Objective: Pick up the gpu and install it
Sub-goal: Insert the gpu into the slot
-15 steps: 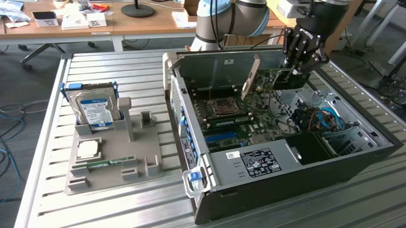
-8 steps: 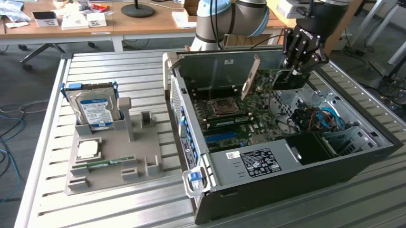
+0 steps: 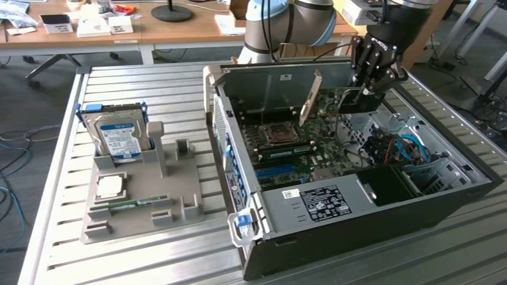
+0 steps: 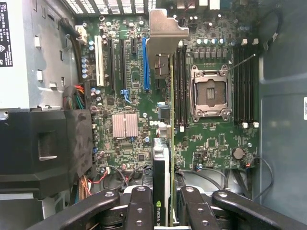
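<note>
The gpu (image 3: 342, 102) is a green card with a silver bracket at one end. It hangs on edge inside the open computer case (image 3: 443, 196), over the motherboard (image 3: 317, 142). My gripper (image 3: 367, 90) is shut on its upper edge, at the end away from the bracket. In the wrist view the gpu (image 4: 169, 120) appears edge-on between my fingers (image 4: 139, 206), with its bracket toward the case's rear wall. It runs between the blue slot (image 4: 145, 64) and the black memory slots. I cannot tell whether it touches a slot.
The empty processor socket (image 4: 209, 93) lies beside the card, and a black shroud (image 4: 43, 143) fills one end of the case. At the exterior view's left a grey holder (image 3: 170, 205) carries a hard drive (image 3: 119, 136), a processor chip (image 3: 109, 187) and a memory stick (image 3: 127, 205).
</note>
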Available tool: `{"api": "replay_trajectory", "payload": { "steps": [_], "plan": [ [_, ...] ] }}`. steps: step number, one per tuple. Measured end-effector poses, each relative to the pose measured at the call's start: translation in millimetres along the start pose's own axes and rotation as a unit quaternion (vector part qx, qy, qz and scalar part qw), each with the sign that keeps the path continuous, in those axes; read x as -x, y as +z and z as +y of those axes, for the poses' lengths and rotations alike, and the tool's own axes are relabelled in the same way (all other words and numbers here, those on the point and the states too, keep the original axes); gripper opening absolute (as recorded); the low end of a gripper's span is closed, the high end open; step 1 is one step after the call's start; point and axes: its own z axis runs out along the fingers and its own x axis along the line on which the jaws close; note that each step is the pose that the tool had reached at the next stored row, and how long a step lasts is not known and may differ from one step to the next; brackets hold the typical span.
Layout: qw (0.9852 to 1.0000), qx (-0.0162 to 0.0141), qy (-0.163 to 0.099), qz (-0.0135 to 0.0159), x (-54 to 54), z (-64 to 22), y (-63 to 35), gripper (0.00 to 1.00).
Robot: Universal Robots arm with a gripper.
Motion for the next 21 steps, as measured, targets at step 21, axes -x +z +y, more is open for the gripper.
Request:
{"api": "replay_trajectory", "payload": {
  "steps": [21],
  "plan": [
    [1.0, -0.0001, 0.0, -0.0002, -0.1, 1.5, 1.2, 0.27]
  ]
}}
